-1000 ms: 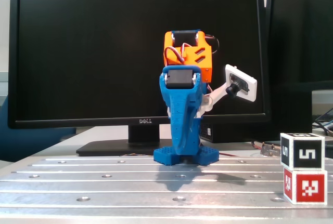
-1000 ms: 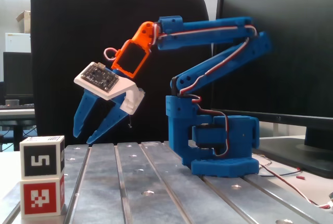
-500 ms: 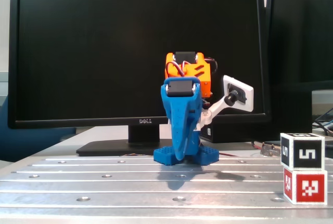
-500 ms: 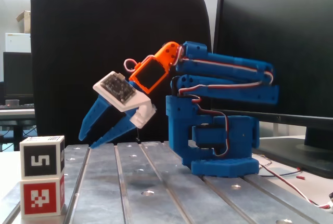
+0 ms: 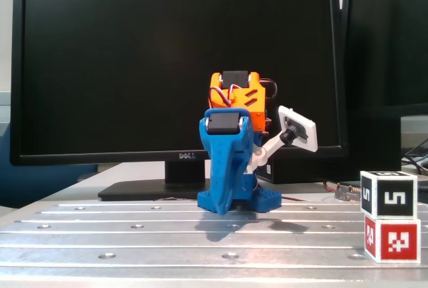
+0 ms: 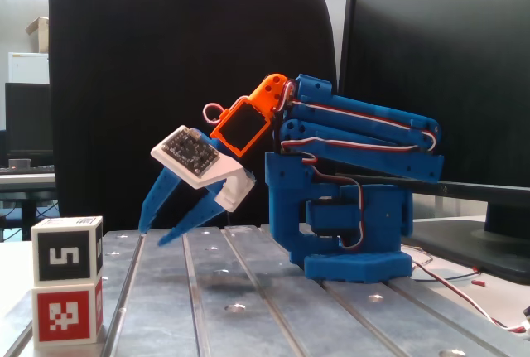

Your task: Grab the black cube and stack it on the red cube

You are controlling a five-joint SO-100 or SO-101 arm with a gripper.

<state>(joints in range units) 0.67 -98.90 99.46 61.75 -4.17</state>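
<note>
The gripper (image 6: pixel 160 237) is hanging open and empty, well apart from the black cube (image 6: pixel 67 249) sitting on the red cube (image 6: pixel 66 312).

Black cube (image 6: pixel 67 250) shows a black face framed in white, with a white "5"-shaped marker on it. Red cube (image 6: pixel 66 313) is red with white edges and a white patch carrying a red pixel pattern. The arm (image 6: pixel 348 175) is bright blue with an orange wrist block (image 5: pixel 237 95), the gripper (image 6: pixel 157 233) blue-fingered, red-and-white wires along it. A white board (image 5: pixel 297 127) sits beside it. The table (image 5: pixel 134 234) is silvery grey metal; the monitor (image 5: pixel 134 67) black.
</note>
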